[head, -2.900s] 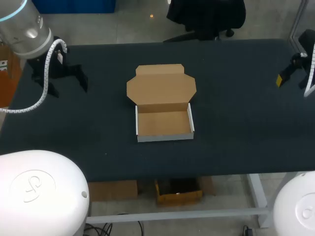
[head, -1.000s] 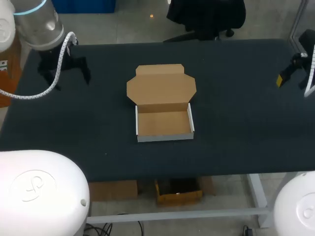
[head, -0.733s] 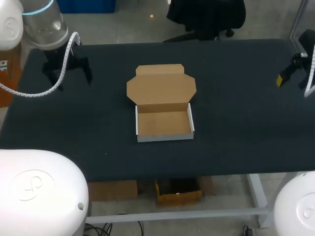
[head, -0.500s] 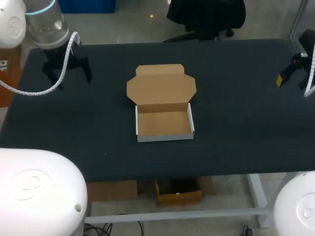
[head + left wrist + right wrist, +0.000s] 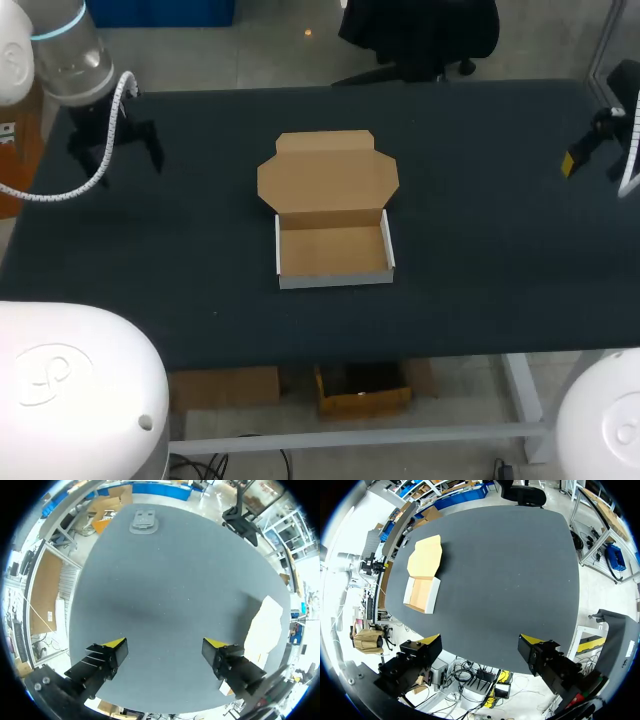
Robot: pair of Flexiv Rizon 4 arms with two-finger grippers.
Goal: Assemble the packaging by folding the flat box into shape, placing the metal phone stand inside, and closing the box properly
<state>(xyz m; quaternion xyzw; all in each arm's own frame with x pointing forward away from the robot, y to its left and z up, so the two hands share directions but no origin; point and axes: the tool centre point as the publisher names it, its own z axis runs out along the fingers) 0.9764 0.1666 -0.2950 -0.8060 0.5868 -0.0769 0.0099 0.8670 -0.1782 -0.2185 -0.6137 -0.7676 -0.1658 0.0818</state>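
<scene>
Fingers of the left gripper (image 5: 165,647) stand spread wide, yellow tips well apart, with nothing between them but bare dark table (image 5: 165,580); they hold and touch nothing. The right gripper (image 5: 480,642) is spread just as wide and grips nothing, hanging at the table's right edge. The box (image 5: 330,210) sits in the middle of the table, well apart from both grippers: its shallow tray is folded up with white walls standing, its brown inside showing, and the lid stands open and tilted back behind it. From the left wrist the box shows only as a pale shape off to the side, beyond one finger, its form hard to read. The metal phone stand (image 5: 144,521) lies flat near the table's far end, well ahead of the left gripper; it is small and grey, and its details cannot be made out. In the head view the left gripper's dark fingers blend into the table at its back left corner, so their tips are hard to pick out, and the right arm is cut off by the frame, with only one yellow tip plainly seen.
</scene>
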